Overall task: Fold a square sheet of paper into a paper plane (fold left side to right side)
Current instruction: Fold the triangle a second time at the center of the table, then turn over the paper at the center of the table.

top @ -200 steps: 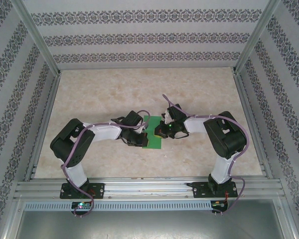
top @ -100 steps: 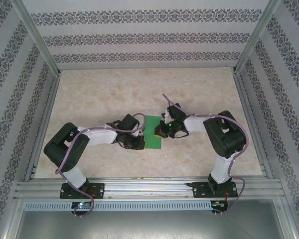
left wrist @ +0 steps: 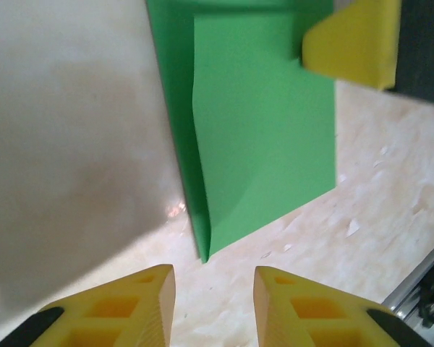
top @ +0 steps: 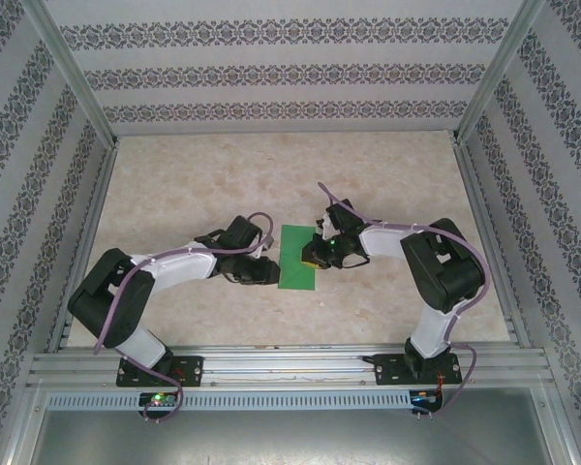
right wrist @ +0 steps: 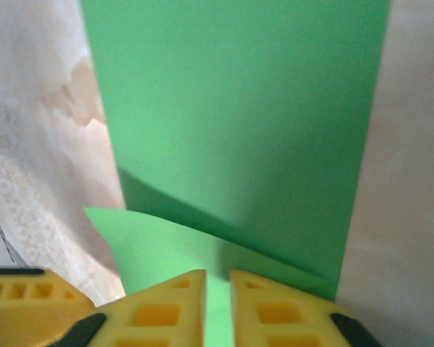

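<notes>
Bright green square sheet of paper [top: 298,260] looks creased to us: left gripper [left wrist: 213,278] has backed off it, open and empty, while right gripper [right wrist: 217,282] has barely parted at its edge.

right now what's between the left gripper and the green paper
A bare strip of marbled table, seen in the left wrist view: the left gripper sits just short of the square sheet of paper.

Beige marbled table [top: 194,184] is framed by aluminium rails [top: 77,254]. Green square sheet of paper [top: 297,258] is laid near centre, folded in half, top layer slightly lifted.
</notes>
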Motion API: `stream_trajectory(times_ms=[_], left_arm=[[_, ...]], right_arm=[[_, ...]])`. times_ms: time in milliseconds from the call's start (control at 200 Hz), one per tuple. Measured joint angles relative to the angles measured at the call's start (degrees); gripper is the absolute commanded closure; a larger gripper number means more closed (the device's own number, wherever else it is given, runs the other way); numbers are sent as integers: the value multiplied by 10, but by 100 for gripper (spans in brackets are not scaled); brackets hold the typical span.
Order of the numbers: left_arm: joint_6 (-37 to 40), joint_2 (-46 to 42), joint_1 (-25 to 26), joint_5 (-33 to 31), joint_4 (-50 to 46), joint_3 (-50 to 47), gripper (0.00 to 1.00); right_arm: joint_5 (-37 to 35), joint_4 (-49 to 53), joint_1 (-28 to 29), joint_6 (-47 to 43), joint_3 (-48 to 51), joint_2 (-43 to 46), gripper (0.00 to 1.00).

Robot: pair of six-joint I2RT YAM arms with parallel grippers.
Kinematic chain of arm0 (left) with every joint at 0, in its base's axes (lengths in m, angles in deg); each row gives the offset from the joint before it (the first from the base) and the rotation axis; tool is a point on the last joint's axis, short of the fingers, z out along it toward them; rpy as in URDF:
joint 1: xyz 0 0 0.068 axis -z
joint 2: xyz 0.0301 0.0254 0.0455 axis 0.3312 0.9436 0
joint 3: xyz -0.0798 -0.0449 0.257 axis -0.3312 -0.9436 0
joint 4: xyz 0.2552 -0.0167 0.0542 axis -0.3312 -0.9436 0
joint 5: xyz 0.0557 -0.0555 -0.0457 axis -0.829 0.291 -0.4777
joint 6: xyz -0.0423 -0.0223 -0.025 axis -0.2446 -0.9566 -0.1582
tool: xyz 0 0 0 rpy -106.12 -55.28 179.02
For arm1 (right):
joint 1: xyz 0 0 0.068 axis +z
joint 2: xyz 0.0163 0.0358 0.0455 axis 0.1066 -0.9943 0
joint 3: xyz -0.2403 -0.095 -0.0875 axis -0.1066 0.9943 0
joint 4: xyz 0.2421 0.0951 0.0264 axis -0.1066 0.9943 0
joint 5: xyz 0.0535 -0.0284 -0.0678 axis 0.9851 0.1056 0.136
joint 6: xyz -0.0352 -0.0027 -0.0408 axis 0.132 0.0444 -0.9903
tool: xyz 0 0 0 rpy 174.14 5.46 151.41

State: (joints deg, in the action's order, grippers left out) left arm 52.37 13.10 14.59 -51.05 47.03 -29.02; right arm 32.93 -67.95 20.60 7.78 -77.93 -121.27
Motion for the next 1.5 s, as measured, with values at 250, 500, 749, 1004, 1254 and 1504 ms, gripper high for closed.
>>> stream_trajectory(times_ms=[250, 500, 749, 1004, 1254, 1504], left_arm=[[-18, -21, -14, -41, 36, 5, 55], [-28, -16, -15, -59, 80, 5, 51], [-36, 10, -15, -62, 110, 5, 50], [-45, 40, -18, -47, 129, 5, 51], [-51, 67, -18, -25, 148, 10, 54], [-52, 88, -18, -11, 153, 24, 62]], right_arm=[[-20, 6, -21, -5, -9, 74, 50], [-40, 3, -49, -12, 45, 137, 22], [-46, -22, -86, 5, 128, 184, 3], [-31, -64, -116, 31, 179, 196, 2], [-16, -94, -116, 43, 188, 196, 2], [-9, -98, -116, 45, 188, 195, 2]])
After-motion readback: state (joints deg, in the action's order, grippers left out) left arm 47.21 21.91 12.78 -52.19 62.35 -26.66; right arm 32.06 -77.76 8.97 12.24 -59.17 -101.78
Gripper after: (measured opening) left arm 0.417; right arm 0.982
